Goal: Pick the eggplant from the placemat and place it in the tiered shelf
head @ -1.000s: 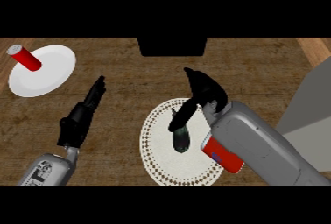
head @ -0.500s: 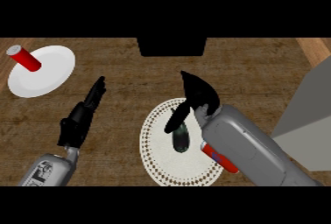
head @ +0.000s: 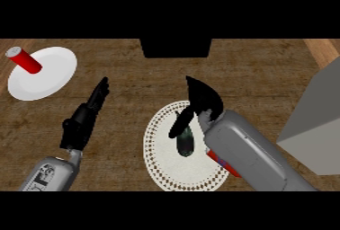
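Brown wood-grain desk (head: 133, 58) carries all items. Far left: a white plate (head: 50, 76) with a red cylinder (head: 24, 60) standing near its middle. Right of the plate, the left hand (head: 86, 117) rests above the desk, fingers straight and pointing away, holding nothing. Far centre: a black block (head: 176, 47) at the desk's far edge. Near centre: a round white placemat (head: 166, 157) with a dotted border. The dark eggplant (head: 185, 143) lies on the placemat, near its middle. The right hand (head: 201, 102) is over the placemat's far-right part; its thumb reaches down beside the eggplant, fingers spread wide, not closed on it. Contact cannot be confirmed. Far right: a grey tiered shelf (head: 315, 121), well apart from the eggplant.
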### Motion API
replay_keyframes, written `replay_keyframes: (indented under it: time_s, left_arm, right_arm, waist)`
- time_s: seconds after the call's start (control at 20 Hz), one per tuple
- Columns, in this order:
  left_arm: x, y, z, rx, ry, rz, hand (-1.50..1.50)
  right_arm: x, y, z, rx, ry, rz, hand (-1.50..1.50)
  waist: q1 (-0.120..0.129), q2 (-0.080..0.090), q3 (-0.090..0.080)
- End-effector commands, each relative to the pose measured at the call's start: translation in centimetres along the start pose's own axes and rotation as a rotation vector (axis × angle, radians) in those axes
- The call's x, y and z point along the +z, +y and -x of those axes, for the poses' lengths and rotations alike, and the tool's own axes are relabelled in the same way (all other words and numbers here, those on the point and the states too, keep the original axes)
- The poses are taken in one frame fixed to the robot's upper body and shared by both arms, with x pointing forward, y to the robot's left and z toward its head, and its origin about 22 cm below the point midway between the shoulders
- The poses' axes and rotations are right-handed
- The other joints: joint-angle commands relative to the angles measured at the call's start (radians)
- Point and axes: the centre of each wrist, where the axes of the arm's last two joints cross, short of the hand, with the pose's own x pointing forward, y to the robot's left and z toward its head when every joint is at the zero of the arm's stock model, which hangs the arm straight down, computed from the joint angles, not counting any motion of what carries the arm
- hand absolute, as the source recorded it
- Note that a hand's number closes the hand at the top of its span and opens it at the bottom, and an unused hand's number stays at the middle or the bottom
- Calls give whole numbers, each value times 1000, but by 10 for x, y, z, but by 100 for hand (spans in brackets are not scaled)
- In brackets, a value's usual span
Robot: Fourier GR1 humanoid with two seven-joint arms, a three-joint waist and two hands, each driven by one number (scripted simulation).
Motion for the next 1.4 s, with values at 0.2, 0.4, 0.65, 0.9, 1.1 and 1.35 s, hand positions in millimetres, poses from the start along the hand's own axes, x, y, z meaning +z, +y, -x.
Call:
replay_keyframes:
  time_s: [0.2, 0.4, 0.65, 0.9, 1.1, 1.35]
  left_arm:
    - [3, 12, 5, 36, 1, -11, 0]
    - [1, -5, 19, 32, 11, -15, 0]
    - [-3, -14, 8, 33, 0, -28, 0]
    - [4, -1, 5, 30, 21, -5, 0]
    - [6, -7, 14, 39, 23, -6, 0]
    - [8, 3, -1, 39, 28, -13, 0]
  right_arm:
    - [-8, 38, -5, 38, 153, -6, -150]
    - [-8, 16, 0, 35, 155, -9, -150]
    - [-22, 52, 7, 78, 191, -43, -150]
    - [-21, 62, 15, 71, 186, -28, -150]
    - [-23, 47, 2, 89, 195, -33, -150]
    - [-38, 59, 25, 84, 201, -37, -150]
  waist:
    - [8, 4, -14]
    - [-3, 3, -14]
    - [2, 5, -14]
    - [4, 3, -13]
    - [5, 4, -14]
    - [7, 4, -13]
